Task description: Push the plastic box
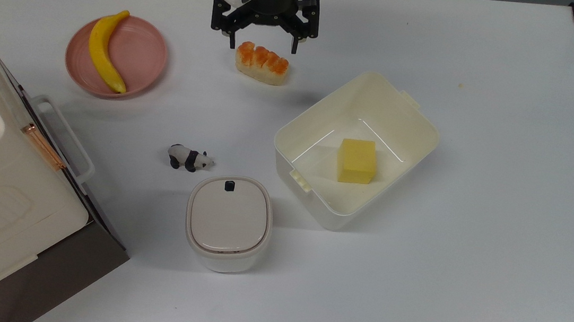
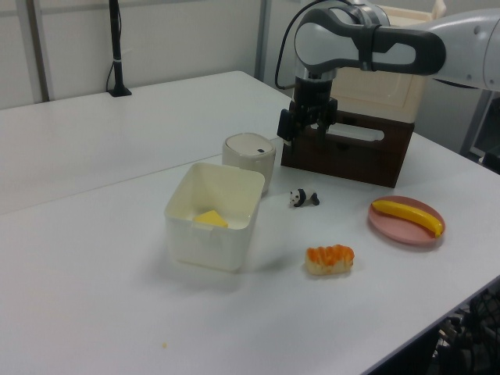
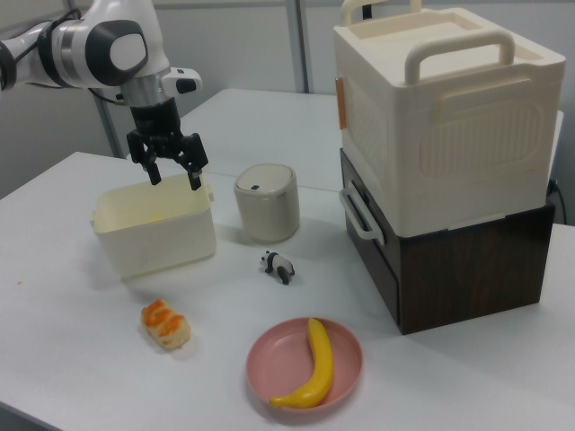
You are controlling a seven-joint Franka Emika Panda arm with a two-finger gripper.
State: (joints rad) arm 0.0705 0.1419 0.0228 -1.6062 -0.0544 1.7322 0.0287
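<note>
Below and toward the top view's right of the gripper (image 1: 263, 46): plastic box (image 1: 323, 119), lidless, on the white table (image 1: 501, 205), well apart. Inside, a yellow block (image 1: 357, 161). Just under the wide-spread fingers (image 1: 233, 42), a sushi piece (image 1: 262, 63), untouched.

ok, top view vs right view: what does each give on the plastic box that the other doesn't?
Top view: looks straight into the plastic box, so the yellow block on its floor shows whole, plus the latch tabs on both short sides.

Right view: gives the box from the side, showing its outer wall and its height against the lidded canister; only a sliver of yellow shows inside.

Both: the box is lidless and sits on the white table, with the open gripper apart from it.
</note>
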